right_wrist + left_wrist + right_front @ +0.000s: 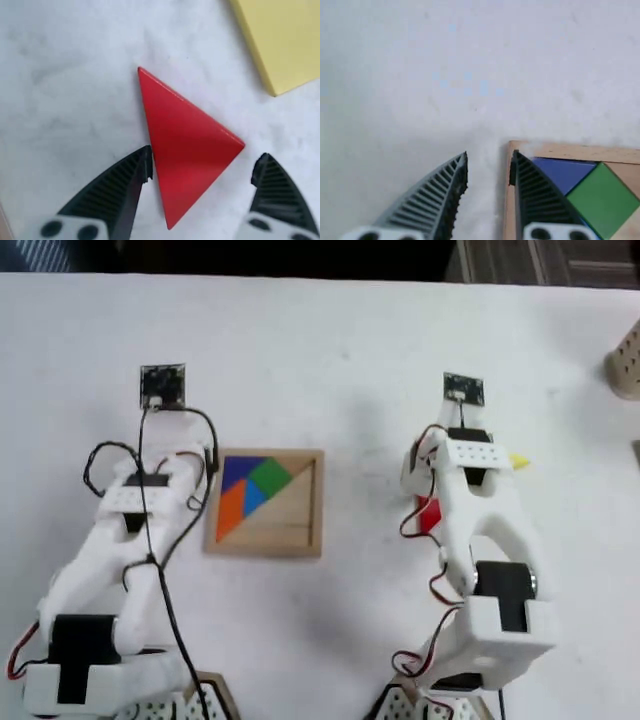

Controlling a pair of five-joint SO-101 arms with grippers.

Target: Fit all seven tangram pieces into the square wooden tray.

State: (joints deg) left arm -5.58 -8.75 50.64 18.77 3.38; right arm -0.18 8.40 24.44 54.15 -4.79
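The right gripper [204,162] hung over the red triangle [185,155], jaws wide and straddling it, 1 finger just beside an edge, the other apart: lined up for a pinch, I'd say. The yellow piece [280,40] lay near, clear of that grab. The left gripper [487,175], narrowly parted and holding nothing, sat at the tray [570,149] corner, perhaps steadying it. The blue piece [565,172] and green piece [602,200] hugged that corner, and bare wood beside them offered room.

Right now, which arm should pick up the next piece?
Right. The right claw, open, straddles the red triangle lying on the table. The left claw is at the tray corner, on the tray's far side from that piece.
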